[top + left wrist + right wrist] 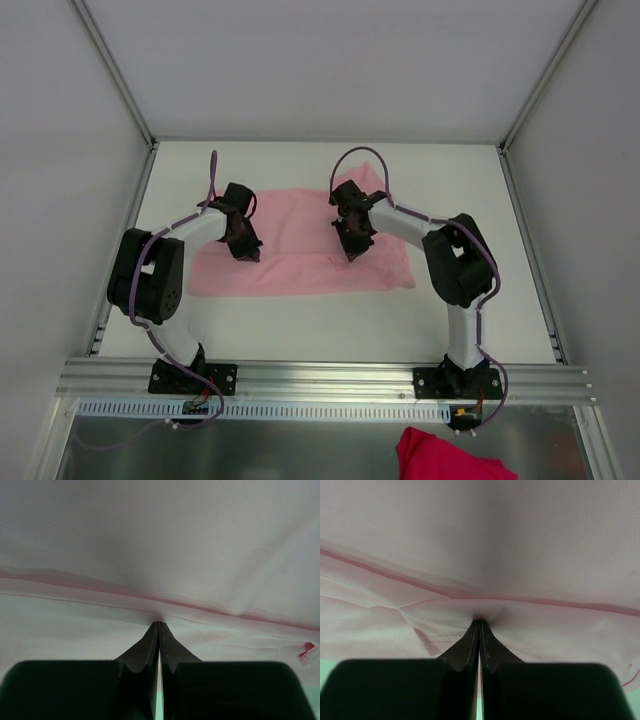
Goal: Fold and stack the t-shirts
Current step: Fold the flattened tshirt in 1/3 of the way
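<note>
A pale-pink t-shirt lies flat across the middle of the table, folded into a wide band. My left gripper points down onto its left part. In the left wrist view the gripper is shut, its tips pinching the shirt at a fold line. My right gripper points down onto the shirt's middle right. In the right wrist view the gripper is shut, and the fabric puckers around its tips at a hemmed edge.
A dark pink cloth lies below the table's front rail at the bottom right. White walls and metal posts enclose the table on the left, back and right.
</note>
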